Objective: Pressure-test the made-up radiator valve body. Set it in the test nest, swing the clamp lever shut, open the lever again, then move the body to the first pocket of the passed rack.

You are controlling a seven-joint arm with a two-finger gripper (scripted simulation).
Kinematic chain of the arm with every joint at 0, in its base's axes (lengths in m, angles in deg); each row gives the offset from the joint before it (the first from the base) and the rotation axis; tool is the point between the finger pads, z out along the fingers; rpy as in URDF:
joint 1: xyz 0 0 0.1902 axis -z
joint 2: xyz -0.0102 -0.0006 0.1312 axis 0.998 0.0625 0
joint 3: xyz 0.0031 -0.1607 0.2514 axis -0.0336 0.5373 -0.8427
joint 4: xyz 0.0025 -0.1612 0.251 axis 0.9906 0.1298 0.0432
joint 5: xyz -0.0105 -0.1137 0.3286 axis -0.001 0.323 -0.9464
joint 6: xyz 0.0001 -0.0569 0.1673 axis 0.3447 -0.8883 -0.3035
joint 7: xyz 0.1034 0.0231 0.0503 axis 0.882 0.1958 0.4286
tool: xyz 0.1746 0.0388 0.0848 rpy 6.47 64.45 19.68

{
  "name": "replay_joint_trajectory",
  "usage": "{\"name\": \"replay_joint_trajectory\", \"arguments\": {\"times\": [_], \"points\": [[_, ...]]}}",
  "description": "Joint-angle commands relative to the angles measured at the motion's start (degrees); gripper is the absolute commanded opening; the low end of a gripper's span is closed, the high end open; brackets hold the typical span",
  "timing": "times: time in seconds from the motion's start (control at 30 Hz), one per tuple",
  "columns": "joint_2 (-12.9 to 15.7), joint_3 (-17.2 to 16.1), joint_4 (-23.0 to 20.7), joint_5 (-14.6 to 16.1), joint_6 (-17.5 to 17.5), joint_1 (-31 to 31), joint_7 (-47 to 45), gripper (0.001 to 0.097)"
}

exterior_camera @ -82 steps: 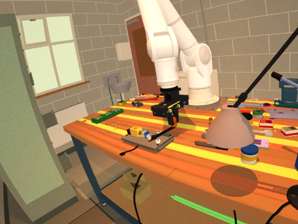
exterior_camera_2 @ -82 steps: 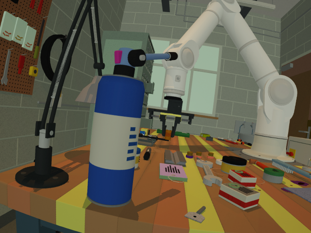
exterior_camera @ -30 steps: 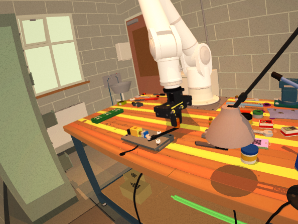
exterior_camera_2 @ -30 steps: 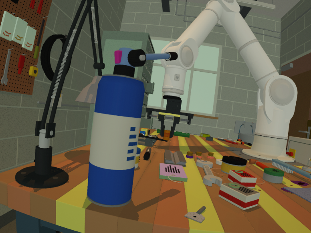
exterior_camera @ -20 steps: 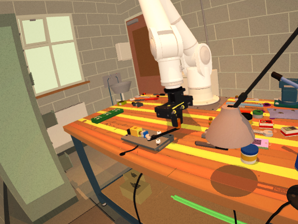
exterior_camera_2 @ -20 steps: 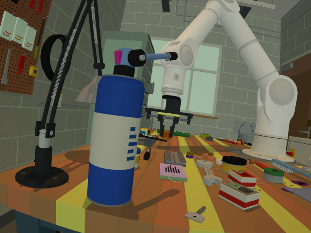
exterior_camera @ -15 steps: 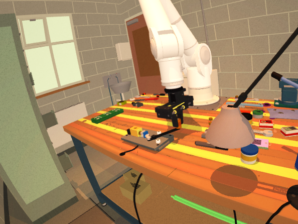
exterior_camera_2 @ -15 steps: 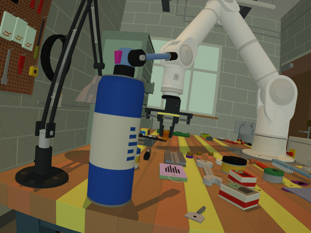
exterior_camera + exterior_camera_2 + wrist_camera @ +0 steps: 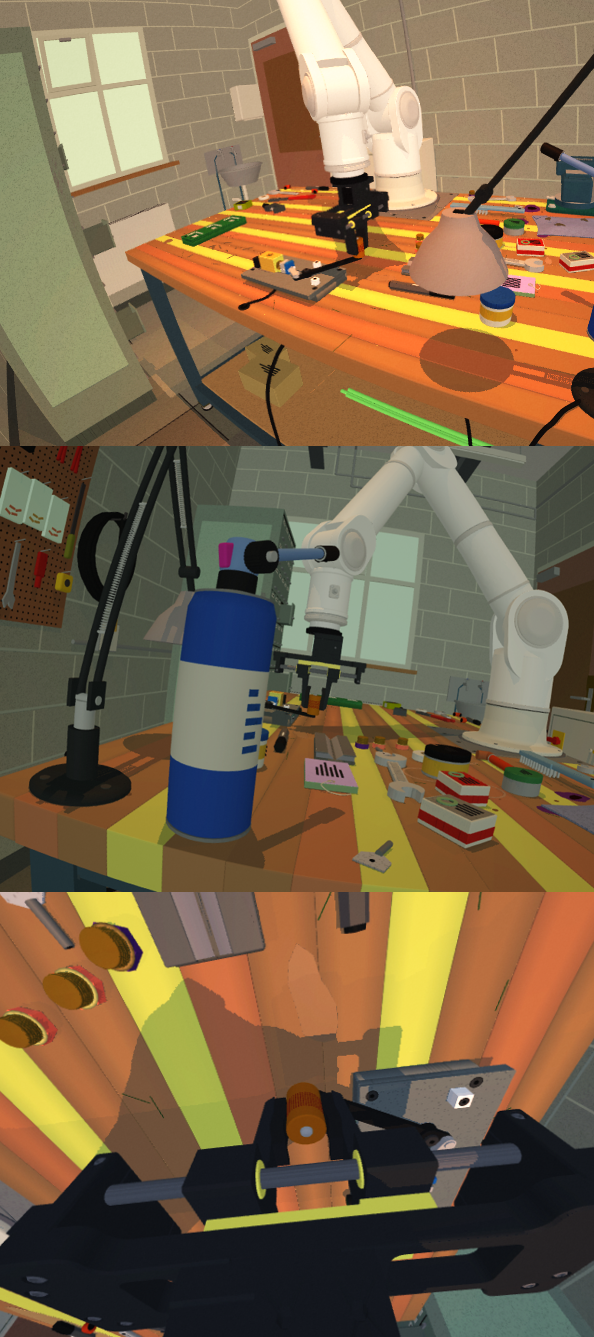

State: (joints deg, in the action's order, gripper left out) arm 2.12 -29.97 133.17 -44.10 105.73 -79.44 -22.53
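The test nest's grey base plate (image 9: 294, 279) is half hidden behind my gripper in the wrist camera, with only its far end and a white stud (image 9: 460, 1098) showing. The orange valve body (image 9: 305, 1117) hangs upright in my closed gripper (image 9: 356, 244), just above the bench and right of the nest. The black clamp lever (image 9: 327, 266) slants up from the nest towards my fingers. A yellow block (image 9: 270, 261) and a blue-white fitting (image 9: 288, 266) sit at the nest's left end. The green passed rack (image 9: 214, 230) lies further back and left on the bench.
Behind the work stand the arm's base (image 9: 400, 170) and a brown door. A lamp shade (image 9: 457, 255) rises right of the nest, with a small tin (image 9: 497, 305) before it. A large blue spray can (image 9: 218, 715) blocks the second side camera. Three brass nuts (image 9: 72, 988) and a grey block (image 9: 201, 925) lie nearby.
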Motion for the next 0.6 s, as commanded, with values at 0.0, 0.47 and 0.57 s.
{"name": "replay_joint_trajectory", "arguments": {"times": [0.0, 0.47, 0.57], "points": [[0.01, -0.04, -0.1, -0.01, -0.01, -0.07, 0.03, 0.0075], [0.56, -0.01, -1.21, -0.08, 0.61, -1.0, 0.53, 0.0075], [0.69, -0.01, -1.48, -0.1, 0.76, -1.2, 0.62, 0.0075]]}}
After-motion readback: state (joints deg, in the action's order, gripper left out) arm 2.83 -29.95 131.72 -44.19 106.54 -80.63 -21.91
